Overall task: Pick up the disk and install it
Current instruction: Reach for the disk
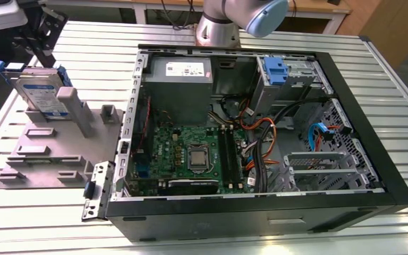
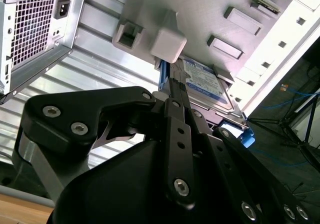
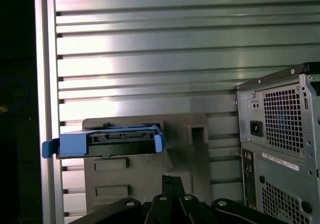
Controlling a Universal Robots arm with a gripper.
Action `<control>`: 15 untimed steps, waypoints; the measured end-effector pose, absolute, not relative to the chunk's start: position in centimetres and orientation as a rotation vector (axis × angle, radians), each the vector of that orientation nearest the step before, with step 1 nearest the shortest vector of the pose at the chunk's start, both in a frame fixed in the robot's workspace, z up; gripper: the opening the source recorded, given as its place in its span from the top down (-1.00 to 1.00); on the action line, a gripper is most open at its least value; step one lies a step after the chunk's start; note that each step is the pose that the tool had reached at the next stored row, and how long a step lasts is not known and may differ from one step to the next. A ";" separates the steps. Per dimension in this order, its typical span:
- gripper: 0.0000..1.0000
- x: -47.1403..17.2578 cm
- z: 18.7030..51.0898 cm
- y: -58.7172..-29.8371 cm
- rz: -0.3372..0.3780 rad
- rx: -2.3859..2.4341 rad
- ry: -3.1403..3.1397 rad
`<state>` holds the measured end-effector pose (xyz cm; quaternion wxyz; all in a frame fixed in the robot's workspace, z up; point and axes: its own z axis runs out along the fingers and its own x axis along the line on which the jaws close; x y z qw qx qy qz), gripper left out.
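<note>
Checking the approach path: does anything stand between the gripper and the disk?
Nothing visible does. In the first wrist view the gripper sits apart from the disk, which rests on the grey fixture, open space between them.

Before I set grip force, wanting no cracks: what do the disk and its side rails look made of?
Flat rectangular silver disk: probably metal, dull sheen around a white-and-blue label. Blue side rails: likely moulded plastic, uniform matte colour, rounded tabs.
</note>
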<state>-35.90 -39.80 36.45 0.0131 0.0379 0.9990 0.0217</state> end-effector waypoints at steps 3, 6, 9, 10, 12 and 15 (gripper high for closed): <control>0.79 -36.1 36.3 -39.8 0.068 0.118 3.112; 0.79 -36.4 36.2 -39.8 0.068 0.118 3.112; 0.79 -36.7 36.1 -39.7 0.068 0.118 3.112; 0.79 -36.8 36.1 -39.7 0.068 0.118 3.112; 0.79 -36.9 36.0 -39.7 0.068 0.118 3.112; 0.79 -37.0 36.0 -39.7 0.068 0.118 3.112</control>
